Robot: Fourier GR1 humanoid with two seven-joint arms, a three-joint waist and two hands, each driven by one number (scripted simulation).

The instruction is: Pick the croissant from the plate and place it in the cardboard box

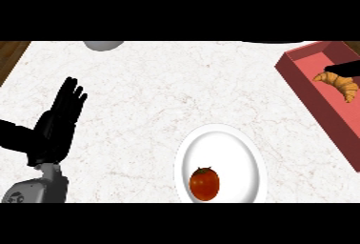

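Your left hand rests open left of the plate; your right hand, fingers unclear, touches the croissant inside the box.

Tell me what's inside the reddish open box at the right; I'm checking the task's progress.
A golden-brown curved croissant lies inside the reddish open box. A black hand reaches over its top end, hiding part of the box's interior; the fingers' pose is unclear.

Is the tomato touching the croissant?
Apart. The head view shows the tomato on the white plate, with bare counter between it and the croissant in the box.
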